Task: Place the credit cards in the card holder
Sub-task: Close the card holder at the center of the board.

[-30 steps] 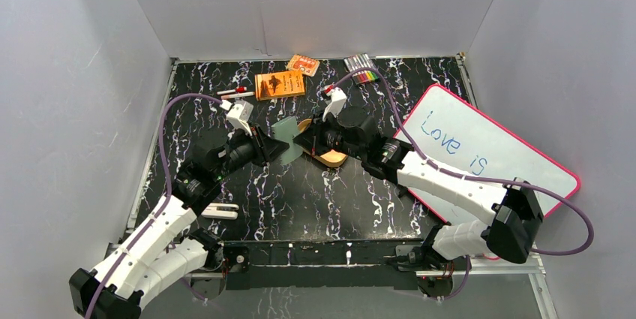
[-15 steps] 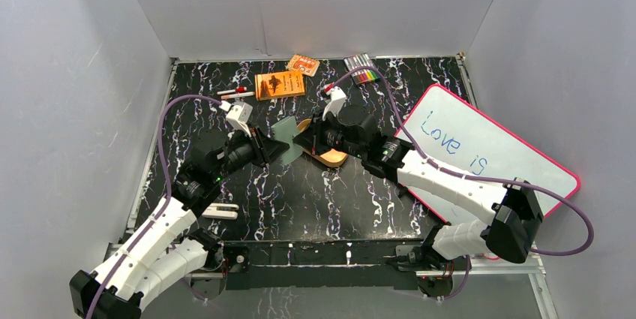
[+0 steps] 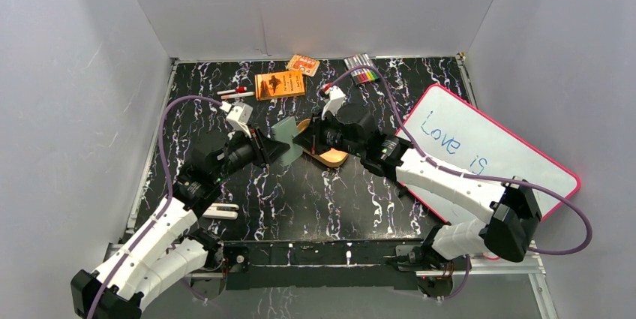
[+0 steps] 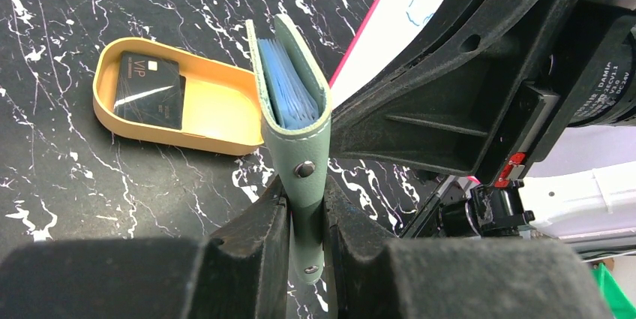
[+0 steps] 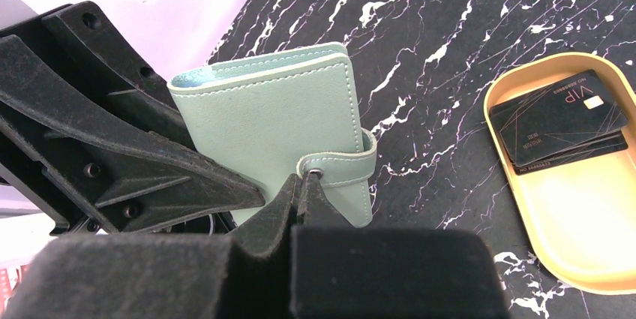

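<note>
The card holder [image 4: 296,109], a sage-green wallet with pale blue pockets inside, is held upright above the table. My left gripper [image 4: 306,214] is shut on its lower spine. My right gripper [image 5: 306,184] is shut, its tips pressed against the snap end of the wallet's tab [image 5: 337,167]; whether the tab is pinched between them I cannot tell. From above, the card holder [image 3: 283,133] sits between the left gripper [image 3: 268,149] and the right gripper [image 3: 304,141]. The dark credit cards [image 5: 559,116] lie stacked in a golden oval tin [image 5: 577,214], and the left wrist view shows the credit cards [image 4: 150,90] too.
The tin [image 3: 331,158] lies just under the right wrist. A whiteboard [image 3: 480,150] with a pink edge covers the right side. An orange booklet [image 3: 280,85], a small orange pack [image 3: 303,64], markers [image 3: 361,71] and a pen [image 3: 235,92] lie at the back. A white object [image 3: 220,210] lies near the left arm.
The right wrist has shifted very slightly. The wallet and the left arm stay where they were.
</note>
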`<state>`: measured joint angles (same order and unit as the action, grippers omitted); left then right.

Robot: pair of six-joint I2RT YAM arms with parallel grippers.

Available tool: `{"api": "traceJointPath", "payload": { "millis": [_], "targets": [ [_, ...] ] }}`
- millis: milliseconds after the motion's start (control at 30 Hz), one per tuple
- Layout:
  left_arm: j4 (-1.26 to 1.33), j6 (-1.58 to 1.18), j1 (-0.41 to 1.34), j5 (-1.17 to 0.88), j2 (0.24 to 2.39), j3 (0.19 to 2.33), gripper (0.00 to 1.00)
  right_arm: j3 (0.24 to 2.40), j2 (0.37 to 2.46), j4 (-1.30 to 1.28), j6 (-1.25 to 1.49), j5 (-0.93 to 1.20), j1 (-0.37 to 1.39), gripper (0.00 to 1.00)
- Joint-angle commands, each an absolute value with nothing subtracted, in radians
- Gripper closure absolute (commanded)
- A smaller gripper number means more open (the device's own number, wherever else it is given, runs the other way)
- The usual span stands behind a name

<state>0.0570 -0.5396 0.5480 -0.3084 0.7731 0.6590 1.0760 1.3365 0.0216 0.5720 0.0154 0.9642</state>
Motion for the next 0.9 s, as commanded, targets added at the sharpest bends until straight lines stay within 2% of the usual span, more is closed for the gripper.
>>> {"api": "traceJointPath", "payload": {
  "millis": [0, 200, 400, 433, 567, 633, 733, 867],
  "targets": [
    [0.28, -0.597, 0.597, -0.633, 0.744, 0.677, 1.0, 1.134, 1.383, 0.137, 0.59, 0.107, 0.989, 1.0],
    [0.309, -0.62, 0.6, -0.653, 0.747, 0.675, 1.0, 1.14, 1.393, 0.141, 0.591, 0.122, 0.99, 1.0],
    [0.236, -0.579, 0.6, -0.571, 0.733, 0.676, 1.0, 1.129, 1.365, 0.136, 0.571, 0.122, 0.99, 1.0],
    [0.214, -0.57, 0.6, -0.54, 0.726, 0.675, 1.0, 1.125, 1.356, 0.135, 0.565, 0.129, 0.991, 0.95],
    [0.144, -0.543, 0.6, -0.427, 0.692, 0.67, 1.0, 1.136, 1.318, 0.088, 0.538, 0.197, 0.991, 0.55],
    [0.111, -0.534, 0.6, -0.378, 0.676, 0.673, 1.0, 1.17, 1.298, 0.022, 0.513, 0.243, 0.991, 0.4],
    [0.058, -0.52, 0.6, -0.31, 0.652, 0.678, 1.0, 1.238, 1.254, -0.113, 0.439, 0.329, 0.991, 0.3],
    [0.04, -0.503, 0.6, -0.317, 0.602, 0.658, 1.0, 1.283, 1.151, -0.272, 0.281, 0.302, 0.991, 0.27]
  ]
}}
